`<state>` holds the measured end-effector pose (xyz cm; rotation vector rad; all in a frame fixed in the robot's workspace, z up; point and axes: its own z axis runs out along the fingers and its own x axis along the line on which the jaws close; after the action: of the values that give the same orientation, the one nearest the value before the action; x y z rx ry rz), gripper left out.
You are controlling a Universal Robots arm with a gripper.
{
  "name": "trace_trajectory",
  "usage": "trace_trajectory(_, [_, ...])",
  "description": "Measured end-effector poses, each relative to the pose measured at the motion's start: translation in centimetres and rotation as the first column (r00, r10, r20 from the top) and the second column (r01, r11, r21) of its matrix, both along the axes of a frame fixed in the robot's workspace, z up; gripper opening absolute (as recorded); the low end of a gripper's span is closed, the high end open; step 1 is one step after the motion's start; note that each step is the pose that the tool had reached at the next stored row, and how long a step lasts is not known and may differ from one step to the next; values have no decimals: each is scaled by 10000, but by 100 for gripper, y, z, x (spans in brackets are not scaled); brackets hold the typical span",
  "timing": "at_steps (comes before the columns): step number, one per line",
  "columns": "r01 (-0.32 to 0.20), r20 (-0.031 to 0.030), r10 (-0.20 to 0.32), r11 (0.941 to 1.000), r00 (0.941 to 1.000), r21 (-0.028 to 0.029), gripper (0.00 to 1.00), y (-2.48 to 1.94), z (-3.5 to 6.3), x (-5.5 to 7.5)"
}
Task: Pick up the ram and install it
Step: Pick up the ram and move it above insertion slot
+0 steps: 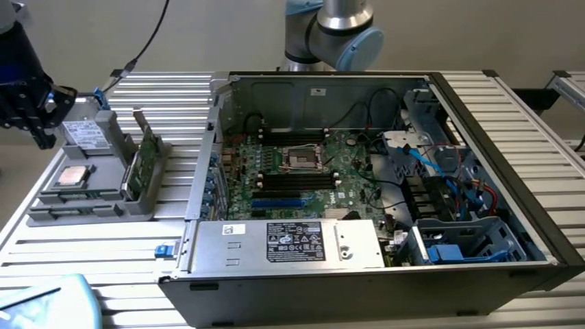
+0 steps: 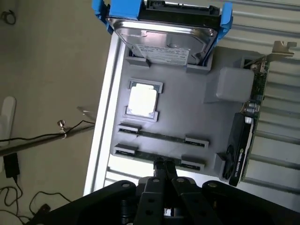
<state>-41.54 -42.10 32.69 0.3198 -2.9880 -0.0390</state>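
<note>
Gripper (image 2: 164, 168) closed, poised over grey parts tray (image 2: 187, 112) — seemingly holding nothing, though fingertips mask the nearer stick. Ram (image 2: 161, 136) seated edge-up in tray clips — presumably for a pinch across its thin faces. Open computer case (image 1: 274, 96) alongside.
</note>
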Motion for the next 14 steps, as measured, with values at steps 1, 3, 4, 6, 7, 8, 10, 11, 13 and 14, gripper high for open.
trace_trajectory(1, [-198,-1,198,9998,9998,0,11,0,-1,0])
trace_trajectory(3, [-551,-1,551,9985,9985,0,11,0,-3,0])
trace_trajectory(4, [-737,-1,737,9973,9973,1,11,0,-5,0])
trace_trajectory(6, [-1099,-1,1099,9939,9939,0,11,0,-10,0])
trace_trajectory(7, [-1278,-1,1278,9918,9918,0,11,0,-13,0])
trace_trajectory(8, [-1461,-2,1461,9893,9893,0,11,0,-16,0])
trace_trajectory(10, [-1821,-2,1821,9833,9833,-1,11,0,-23,0])
trace_trajectory(11, [-1999,-1,1999,9798,9798,0,11,0,-27,0])
trace_trajectory(13, [-2349,-1,2349,9720,9720,0,11,0,-36,0])
trace_trajectory(14, [-2525,0,2525,9676,9676,-1,11,0,-40,0])
